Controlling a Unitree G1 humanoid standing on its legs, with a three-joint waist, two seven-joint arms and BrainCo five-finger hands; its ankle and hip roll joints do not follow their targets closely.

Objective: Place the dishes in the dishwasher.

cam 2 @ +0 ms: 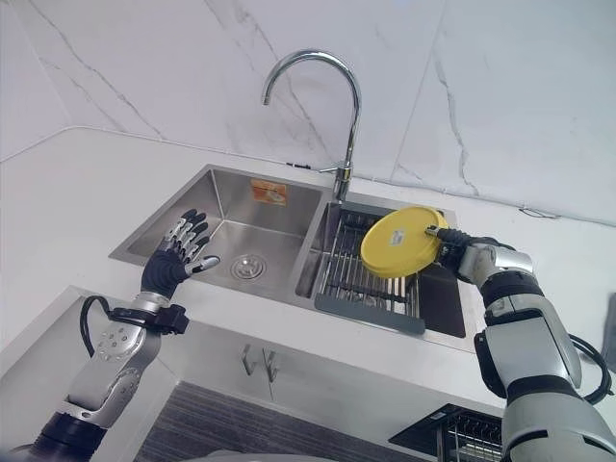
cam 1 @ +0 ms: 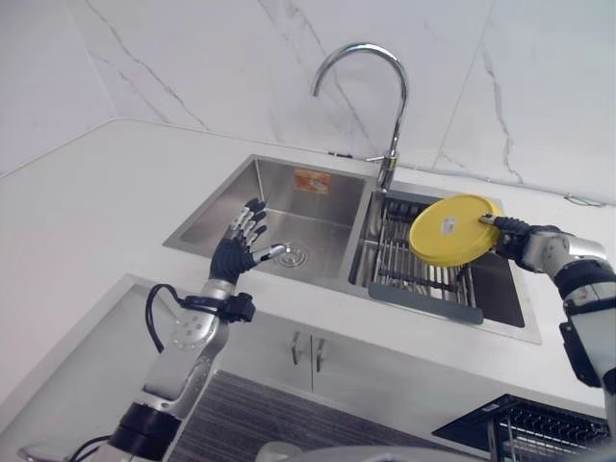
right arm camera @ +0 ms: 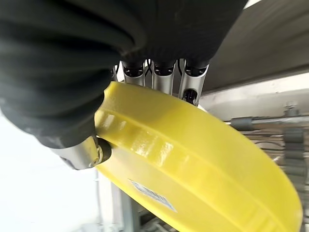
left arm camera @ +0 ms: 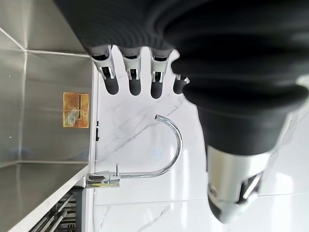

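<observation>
Bright, even, diffuse light; white worktop and marble wall near washed out. Soft reflections on steel sink walls and faucet. Shadows faint. Wrist views: hand covers close, blurred; yellow plate shows soft sheen.

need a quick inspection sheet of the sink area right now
surface: white counter around a steel double sink.
job's things: yellow plate held tilted over the rack in the right basin; dishwasher basket shows at the lower right.
clutter: nothing seen.
robot hands: right robot hand pinches the plate's rim; left robot hand open over the sink's front edge, holding nothing.
cables: thin one at the counter's back right, by the wall.
surroundings: curved faucet, marble wall, cabinet doors below.
</observation>
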